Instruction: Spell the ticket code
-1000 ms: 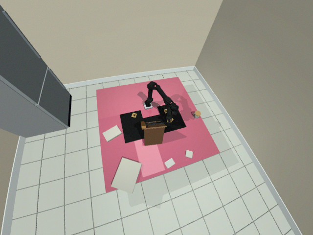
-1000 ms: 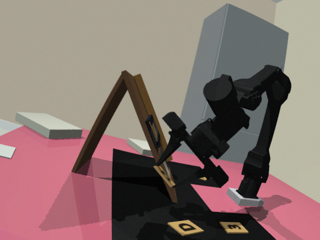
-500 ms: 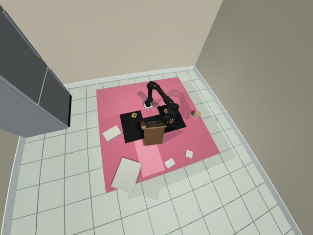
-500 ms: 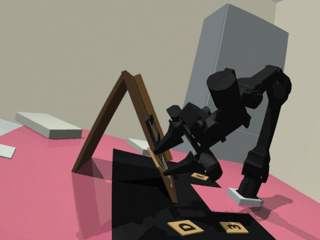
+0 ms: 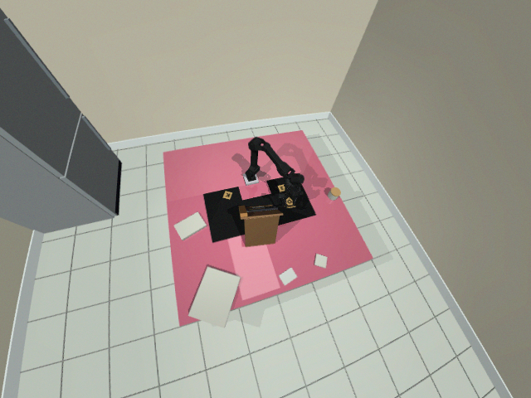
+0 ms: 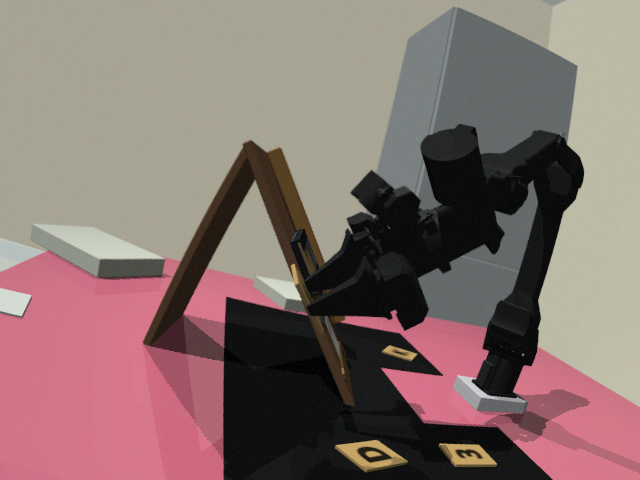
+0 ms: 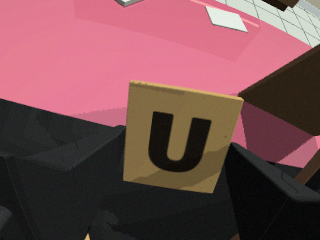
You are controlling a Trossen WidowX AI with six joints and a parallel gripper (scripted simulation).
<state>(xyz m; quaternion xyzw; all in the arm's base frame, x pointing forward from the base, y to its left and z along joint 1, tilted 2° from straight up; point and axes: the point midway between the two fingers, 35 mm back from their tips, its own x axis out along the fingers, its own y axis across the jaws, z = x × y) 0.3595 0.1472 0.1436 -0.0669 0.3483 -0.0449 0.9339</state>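
My gripper is shut on a tan letter tile marked U. It holds the tile in the air just off the side edge of the brown A-frame board, by the end of the dark letter rail. Only an edge of the tile shows in the side view. A pale strip lower on the board face may be the ticket; its print is unreadable. Tiles D and 3 lie flat on the black mat in front. One more tile lies on the mat behind the board.
White slabs lie on the pink counter. A small jar stands to the right of the arm. The arm's base is beside the mat. A grey cabinet stands at the left.
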